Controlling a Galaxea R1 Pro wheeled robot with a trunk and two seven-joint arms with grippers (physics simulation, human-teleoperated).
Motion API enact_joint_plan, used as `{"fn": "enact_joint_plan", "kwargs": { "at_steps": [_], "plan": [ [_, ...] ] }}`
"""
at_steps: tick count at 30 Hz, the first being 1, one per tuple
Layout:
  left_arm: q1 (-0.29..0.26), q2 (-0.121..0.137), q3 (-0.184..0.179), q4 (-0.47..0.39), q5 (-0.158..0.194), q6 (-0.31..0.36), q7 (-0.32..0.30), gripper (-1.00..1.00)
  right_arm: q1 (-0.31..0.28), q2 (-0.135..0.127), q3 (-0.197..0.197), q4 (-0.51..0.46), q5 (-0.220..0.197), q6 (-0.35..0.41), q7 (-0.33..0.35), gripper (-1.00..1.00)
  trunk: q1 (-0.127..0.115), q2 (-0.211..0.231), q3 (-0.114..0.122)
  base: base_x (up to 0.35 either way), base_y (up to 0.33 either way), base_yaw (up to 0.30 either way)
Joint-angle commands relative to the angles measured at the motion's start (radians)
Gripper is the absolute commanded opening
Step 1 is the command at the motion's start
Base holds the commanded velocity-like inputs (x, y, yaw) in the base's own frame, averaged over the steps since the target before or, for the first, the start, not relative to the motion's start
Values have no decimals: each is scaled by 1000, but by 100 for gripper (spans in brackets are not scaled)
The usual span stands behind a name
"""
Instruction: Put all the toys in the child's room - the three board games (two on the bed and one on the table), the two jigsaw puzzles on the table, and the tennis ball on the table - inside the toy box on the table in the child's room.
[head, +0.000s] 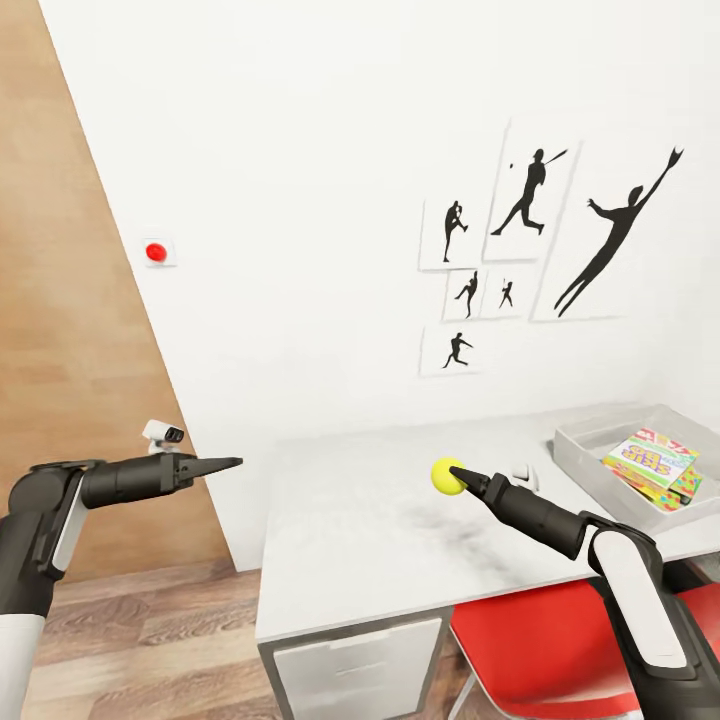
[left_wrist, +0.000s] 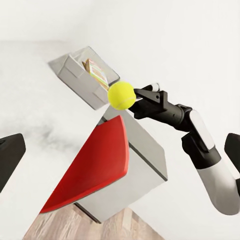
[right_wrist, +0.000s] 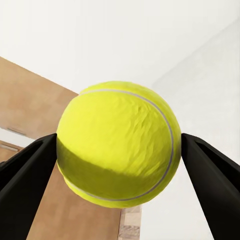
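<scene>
Right hand (head: 462, 478) clamped on the small yellow-green tennis ball (head: 446, 475), one finger on each side of it, clear in the right wrist view. Ball is held above the pale grey-white mottled bench (head: 340, 540), well apart from the shallow light-grey toy box (head: 585, 440). Box stands on the bench and already holds colourful printed boxes (head: 650, 462).

Left hand (head: 228, 464) hangs beyond the bench end farthest from the box; its fingers are apart.

Step, as judged: carry ball to box. Keep it above the box's near wall, stop over the printed boxes, lower before letting go so it cannot bounce out.
</scene>
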Motion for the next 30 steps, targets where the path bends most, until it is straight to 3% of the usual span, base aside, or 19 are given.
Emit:
{"fn": "enact_joint_plan", "kwargs": {
  "at_steps": [1,19,30],
  "plan": [
    [-1,0,-1,0,-1,11,-4,100,-1,0,-2,0,10,5,10,-100,1,-2,-2,0,0,-12],
    [-1,0,-3,-1,-1,11,-4,100,-1,0,-2,-1,10,5,13,-100,1,-2,-2,0,0,-2],
    [2,0,0,-2,-1,8,-4,100,-1,0,-2,-2,10,6,13,-100,1,-2,-2,0,0,-216]
  ]
}}
